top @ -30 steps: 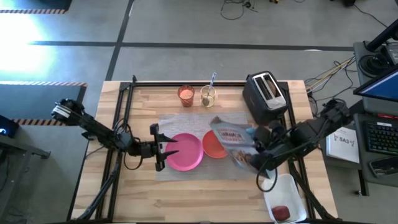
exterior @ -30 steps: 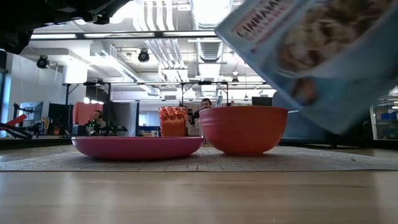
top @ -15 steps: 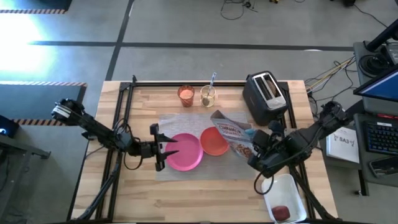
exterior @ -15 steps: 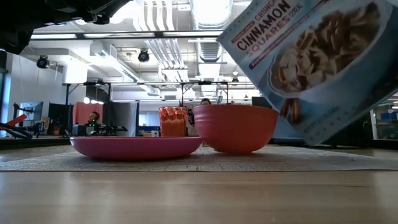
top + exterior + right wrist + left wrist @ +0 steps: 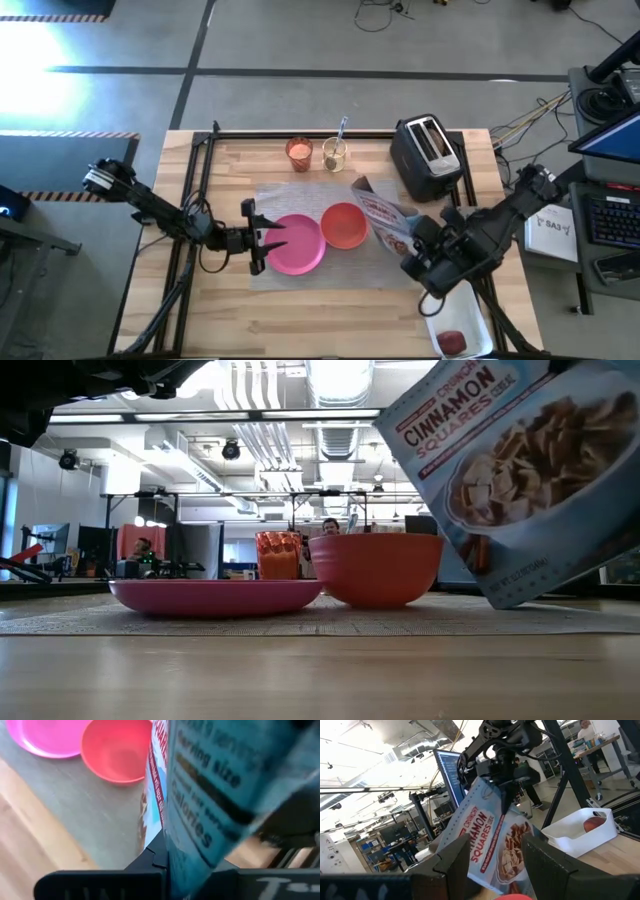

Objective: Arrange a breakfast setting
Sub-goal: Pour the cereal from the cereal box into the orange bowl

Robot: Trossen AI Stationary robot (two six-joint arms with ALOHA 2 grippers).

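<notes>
Wooden table [image 5: 230, 300]: right claw [image 5: 408, 252] clamped on half-hidden cereal box [image 5: 385, 222]; left claw [image 5: 268, 240] parted, empty.

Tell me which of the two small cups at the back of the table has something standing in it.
The clear yellowish cup, right of the orange cup: a thin utensil sticks up out of it.

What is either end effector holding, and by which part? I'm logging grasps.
The right end effector grips the blue cardboard cereal box by its upper edge, tilted beside the orange-red bowl. The left end effector holds nothing.
</notes>
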